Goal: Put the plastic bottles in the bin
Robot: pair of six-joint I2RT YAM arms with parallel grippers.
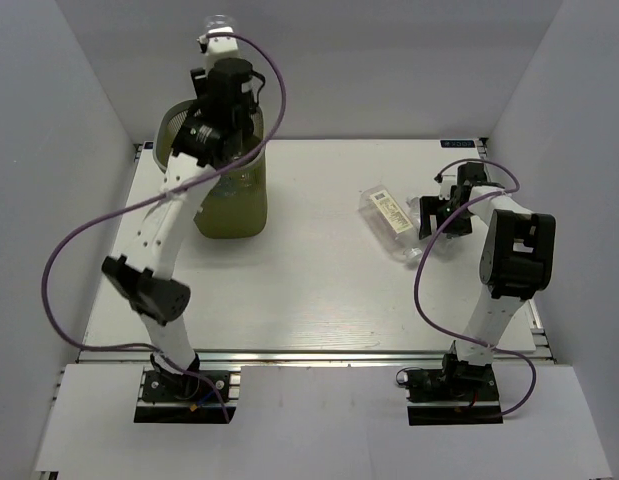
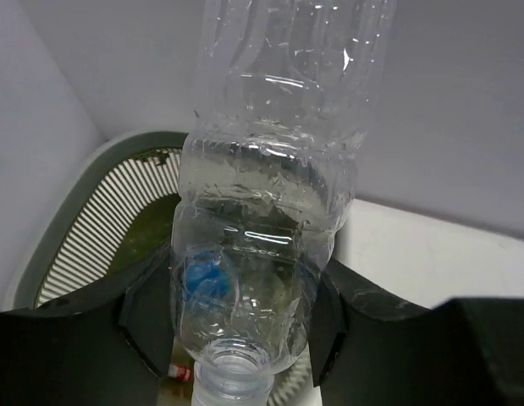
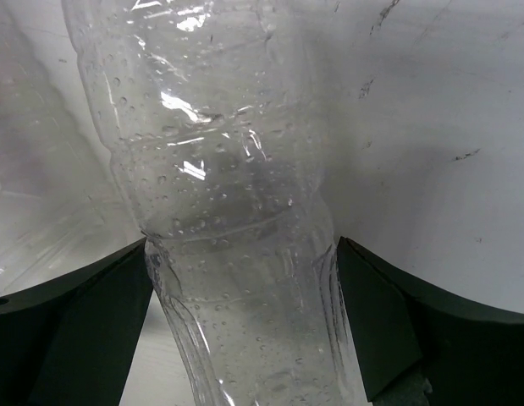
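Clear crinkly plastic bottle (image 2: 270, 169), clamped in left gripper (image 2: 236, 313), hangs over olive-green mesh bin (image 2: 84, 228) for dropping; right gripper (image 3: 245, 330) pinches another bottle (image 3: 219, 169).

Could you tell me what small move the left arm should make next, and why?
Probably open the left hand and let its clear bottle drop. Its wrist view shows that bottle pinched between the fingers, neck towards the camera, with the green bin open below it, so a release should land it inside. The right hand grips a second bottle.
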